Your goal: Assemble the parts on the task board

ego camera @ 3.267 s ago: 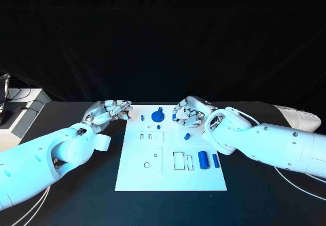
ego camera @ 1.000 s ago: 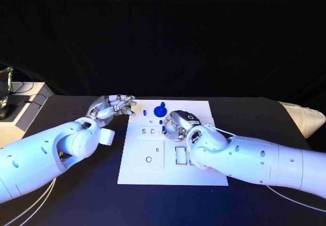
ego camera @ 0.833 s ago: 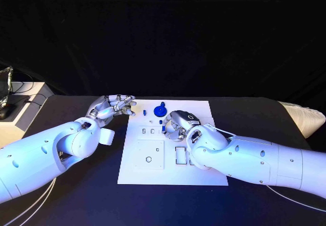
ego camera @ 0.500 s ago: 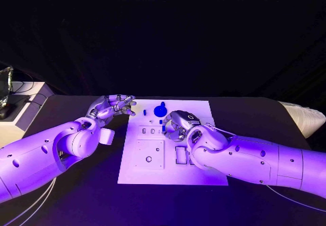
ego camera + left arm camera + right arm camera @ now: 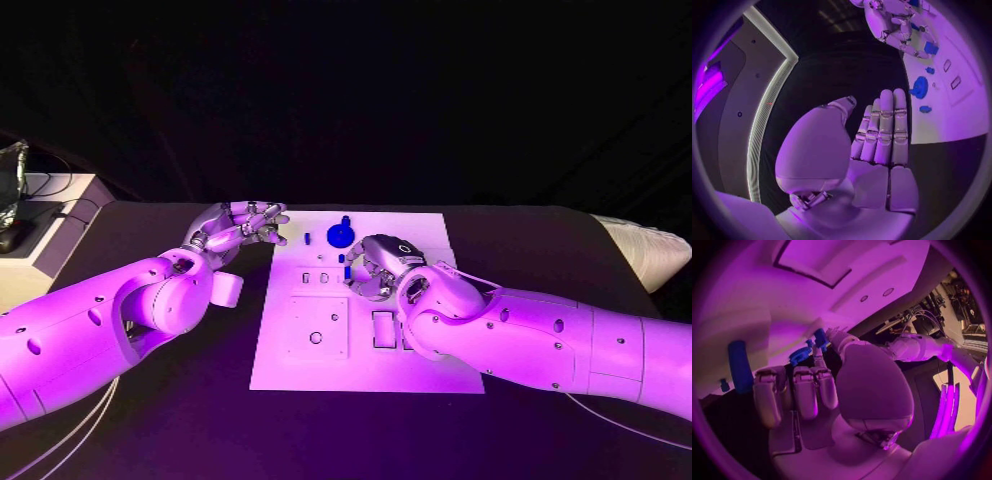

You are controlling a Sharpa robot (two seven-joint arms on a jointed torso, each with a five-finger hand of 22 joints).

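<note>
White rectangular task board [image 5: 296,365] lay flat mid-table, long side running away from robot, surface cut with small rectangular and oval slots. Small blue parts stood near its far end: round disc-shaped piece [image 5: 340,235], tiny pegs beside it. No readable writing or labels.

Right hand [image 5: 376,266] hovered over board's far half, pinching small blue part [image 5: 821,338] at fingertips, other fingers pressed side by side.

Left hand [image 5: 238,226] sat off board's far left corner, fingers [image 5: 883,131] straight, pressed together, holding nothing.

task board [image 5: 296,375] sits mid-table [image 5: 173,430]; left hand [image 5: 235,227] just off its far-left corner; right hand [image 5: 375,265] over the board's middle — round part [image 5: 340,235] behind it, near the far edge
</note>
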